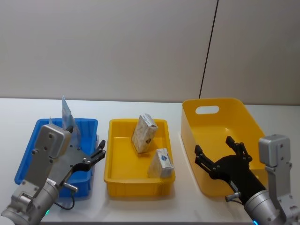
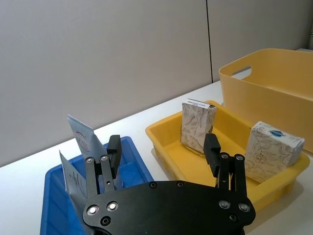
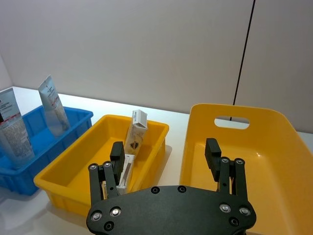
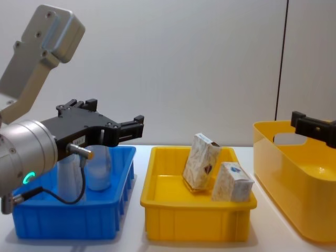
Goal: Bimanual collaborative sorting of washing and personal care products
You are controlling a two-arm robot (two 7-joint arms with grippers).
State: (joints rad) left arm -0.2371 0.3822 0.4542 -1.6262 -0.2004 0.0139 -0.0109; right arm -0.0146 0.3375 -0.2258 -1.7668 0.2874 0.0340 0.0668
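Nearest, the left gripper [image 2: 162,144] hangs spread wide over the blue bin [image 1: 86,123]; the right gripper [image 1: 213,145], equally wide, hovers over the tall yellow bin [image 1: 243,105]. If both reach for the middle tray [image 1: 138,187], they may well clash. The front carton [image 1: 161,164] lies tilted by the tray's right wall and could slip from a grip; its blue oval mark is unreadable. The back carton [image 1: 144,133] leans and a nudge would likely topple it. Farthest, the pouch [image 1: 67,115] stands in the blue bin; its print is too small to read.
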